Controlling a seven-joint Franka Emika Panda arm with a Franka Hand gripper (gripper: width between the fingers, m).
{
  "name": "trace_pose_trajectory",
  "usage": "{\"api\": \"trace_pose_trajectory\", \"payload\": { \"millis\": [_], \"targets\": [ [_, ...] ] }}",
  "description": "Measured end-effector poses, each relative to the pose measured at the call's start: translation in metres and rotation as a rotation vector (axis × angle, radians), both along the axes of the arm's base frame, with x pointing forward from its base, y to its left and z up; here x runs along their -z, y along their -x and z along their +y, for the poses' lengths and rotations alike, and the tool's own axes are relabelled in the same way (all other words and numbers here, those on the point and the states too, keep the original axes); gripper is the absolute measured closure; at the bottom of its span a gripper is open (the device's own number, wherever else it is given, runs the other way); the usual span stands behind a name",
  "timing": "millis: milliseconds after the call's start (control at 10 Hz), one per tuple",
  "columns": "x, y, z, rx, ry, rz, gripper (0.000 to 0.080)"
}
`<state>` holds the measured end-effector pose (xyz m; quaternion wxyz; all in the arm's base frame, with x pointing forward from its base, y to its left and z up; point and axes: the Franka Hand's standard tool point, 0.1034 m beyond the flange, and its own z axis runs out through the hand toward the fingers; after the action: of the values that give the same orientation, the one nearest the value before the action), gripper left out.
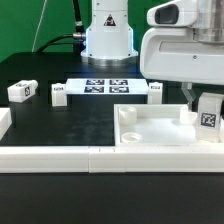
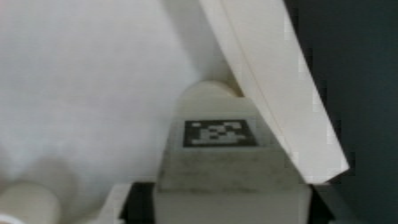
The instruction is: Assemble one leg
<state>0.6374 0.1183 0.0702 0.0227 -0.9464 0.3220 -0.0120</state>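
My end effector is down at the exterior view's right, right over the big white tray-like part, and it's clenched on the leg. There it is: a stubby white post with its black-and-white square tag facing out, pinched between my fingers and standing upright at the tray's right-hand end. From here I can't tell whether the bottom of the leg is touching the tray or only hanging just above it.

Switching to the wrist view: the leg fills the middle, tag square-on, rounded tip pointing away from me. Right beside it runs a long, pale, slanted edge; it overlaps the leg's side, though whether they touch, I can't say. Behind everything is pale white surface, a bit blurred.

Back outside, the rest of the black worktop is scattered with parts. Three more small tagged white pieces sit apart from each other: one far over at the exterior view's left, one just left of the marker board, and one at the board's right end. The marker board lies flat in front of my base. A long white rail runs along the near edge of the worktop, continuing along the tray's front edge.
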Motion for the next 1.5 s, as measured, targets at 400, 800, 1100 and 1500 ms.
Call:
{"api": "trace_pose_trajectory", "payload": {
  "millis": [400,800,1100,1500],
  "targets": [
    [0.0008,0.0008,-0.0006,0.469,-0.021,0.018,0.0509],
    [0.0008,0.0025,-0.0008,1.016,-0.058,0.041,0.0508],
    [0.0006,0.0022,-0.0008,1.173,-0.072,0.053,0.0508],
    [0.0007,0.0022,-0.0002,1.047,-0.068,0.046,0.0190]
  ]
}}
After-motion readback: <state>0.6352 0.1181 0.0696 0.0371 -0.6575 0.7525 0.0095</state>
